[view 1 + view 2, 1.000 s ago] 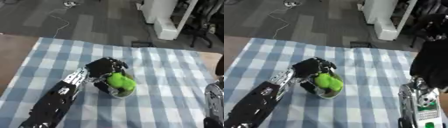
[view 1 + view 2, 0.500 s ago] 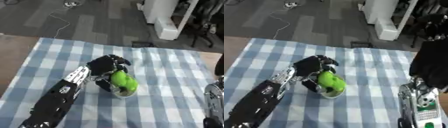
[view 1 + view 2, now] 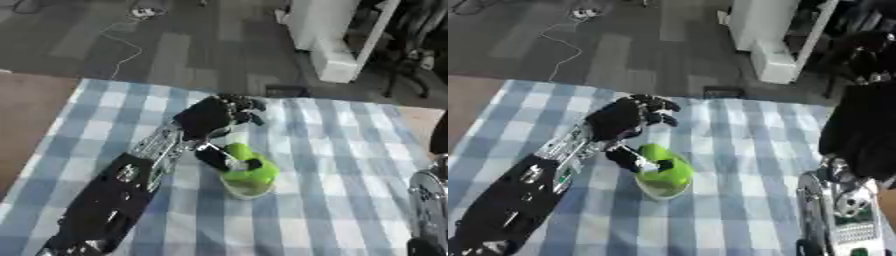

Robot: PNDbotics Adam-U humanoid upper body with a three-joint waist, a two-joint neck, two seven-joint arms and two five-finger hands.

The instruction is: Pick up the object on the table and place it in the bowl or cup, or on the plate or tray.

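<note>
- While its arm reaches in from the lower left, the robot's left hand [image 3: 214, 116] hovers just above and behind the bowl, fingers relaxed and spread, gripping nothing.
- Its thumb [image 3: 627, 157] reaches right across the top of the green object; whether it touches cannot be told.
- A bright green object [image 3: 248, 167] sits inside the small pale bowl [image 3: 241, 189], filling most of it.
- That bowl stands on the table [image 3: 324, 150], covered in blue-and-white checked cloth.
- Judging by this, placement looks done; only pulling the hand away remains.
- At the lower right edge, the right hand [image 3: 842, 210] can barely be made out.
</note>
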